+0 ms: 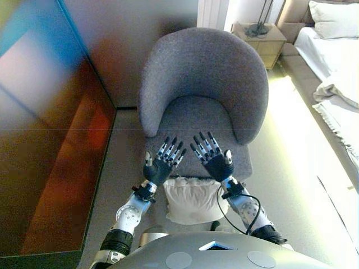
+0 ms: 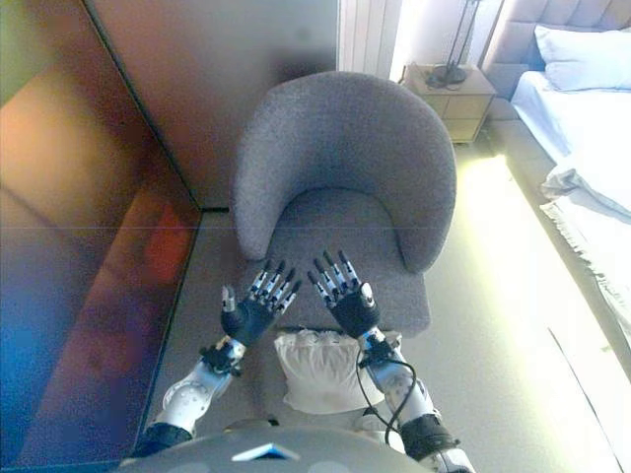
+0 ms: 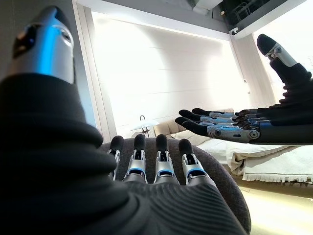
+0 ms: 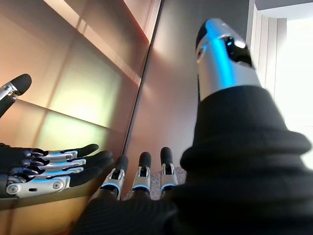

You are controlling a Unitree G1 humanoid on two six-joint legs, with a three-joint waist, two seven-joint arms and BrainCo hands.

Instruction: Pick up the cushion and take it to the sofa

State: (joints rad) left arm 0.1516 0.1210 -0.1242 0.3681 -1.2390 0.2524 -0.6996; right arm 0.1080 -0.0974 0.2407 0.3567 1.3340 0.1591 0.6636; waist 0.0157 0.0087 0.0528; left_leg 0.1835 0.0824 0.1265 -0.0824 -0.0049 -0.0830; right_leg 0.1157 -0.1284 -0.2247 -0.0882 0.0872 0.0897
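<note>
1. The left hand (image 1: 159, 167) and right hand (image 1: 216, 161) are held side by side above the armchair (image 1: 203, 84) seat, fingers straight and spread, nothing grasped.
2. The white cushion (image 1: 192, 199) is seen below both hands, against the chair's front edge.

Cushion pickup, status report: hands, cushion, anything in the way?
Left hand and right hand open, side by side, holding nothing. White cushion below them by the grey armchair. Nothing in the way.

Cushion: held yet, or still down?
Still down. The cushion lies below the armchair's seat front, while the left hand and right hand hover above it, fingers straight, empty.
</note>
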